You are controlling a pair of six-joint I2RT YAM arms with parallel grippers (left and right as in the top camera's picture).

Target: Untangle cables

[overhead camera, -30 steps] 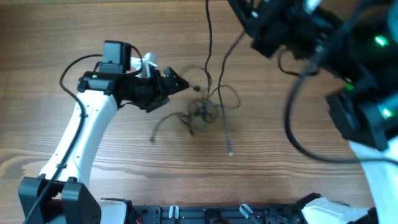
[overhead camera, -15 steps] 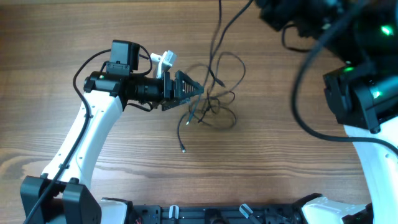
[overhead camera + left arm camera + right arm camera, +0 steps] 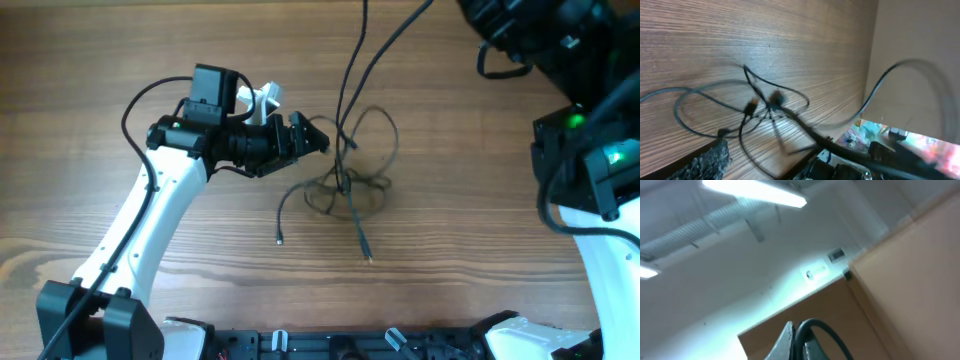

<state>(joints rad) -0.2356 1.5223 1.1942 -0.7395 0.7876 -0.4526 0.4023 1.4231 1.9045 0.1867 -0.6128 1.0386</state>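
The cables [image 3: 343, 183] hang in a loose tangle of thin black loops above the table's middle. Two plug ends [image 3: 278, 240] trail toward the front. Two strands [image 3: 352, 60] rise out of the tangle and leave the overhead view at the top edge. My left gripper [image 3: 318, 136] hovers open just left of the tangle, holding nothing. In the left wrist view one finger [image 3: 707, 159] shows at the lower left, with the cable loops [image 3: 757, 107] just ahead of it. My right gripper [image 3: 799, 341] points at the ceiling, shut on a black cable [image 3: 815, 325] that arches out of its jaws.
The right arm [image 3: 560, 60] fills the top right corner, its thick black cables hanging beside it. The arm bases and a black rail [image 3: 350, 345] line the front edge. Bare wooden table [image 3: 450, 220] lies below the tangle.
The right arm has lifted up and to the right, drawing the strands taut and carrying the tangle rightward. The left gripper has followed, moving right toward the tangle.
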